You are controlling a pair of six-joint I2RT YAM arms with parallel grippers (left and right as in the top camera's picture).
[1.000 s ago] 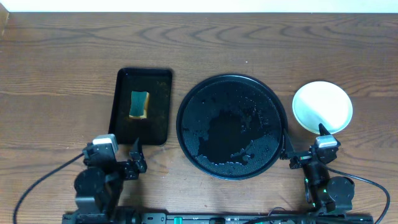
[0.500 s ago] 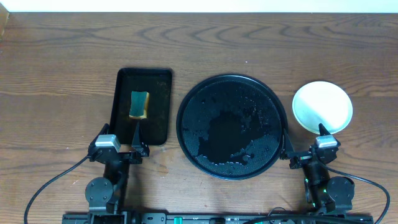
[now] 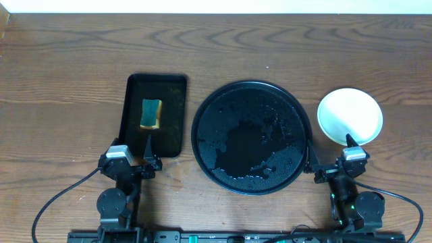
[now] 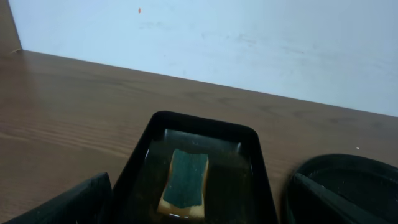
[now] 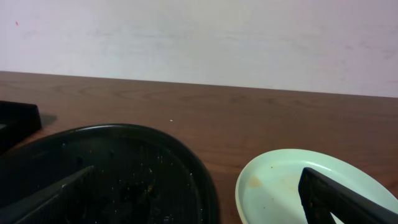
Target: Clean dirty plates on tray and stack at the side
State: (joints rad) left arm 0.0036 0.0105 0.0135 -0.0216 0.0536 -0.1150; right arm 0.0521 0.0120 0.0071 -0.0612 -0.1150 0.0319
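rect tray [image 3: 173, 108]: sponge [image 3: 150, 113] | rnd tray [image 3: 229, 108]: wet | plate [image 3: 349, 116] beside | L fingers [image 4: 69, 203], R fingers [image 5: 341, 196] released

Green-yellow sponge [image 3: 151, 113] in rectangular black tray [image 3: 173, 116]

Left arm [image 3: 113, 201]: matte black, round joint housings, with a pale grey boxy camera block [image 3: 117, 154] at the wrist.

Right arm [image 3: 352, 206]: same black build, with a smaller grey block [image 3: 354, 154]. A green glint shows on the column, possibly a status light; too small to be sure.

Left gripper [image 4: 199, 176]: fingers [image 4: 68, 205] plain black, wedge-shaped, flat-faced.

Right gripper [image 5: 196, 168]: fingers [image 5: 345, 199] alike, dull black, no markings visible.

Cables: a thin black left cable [image 3: 57, 197] loops off the left arm, and a right cable [image 3: 402, 201] off the right.

Base rail [image 3: 270, 237]: black, with a green mark near the middle.
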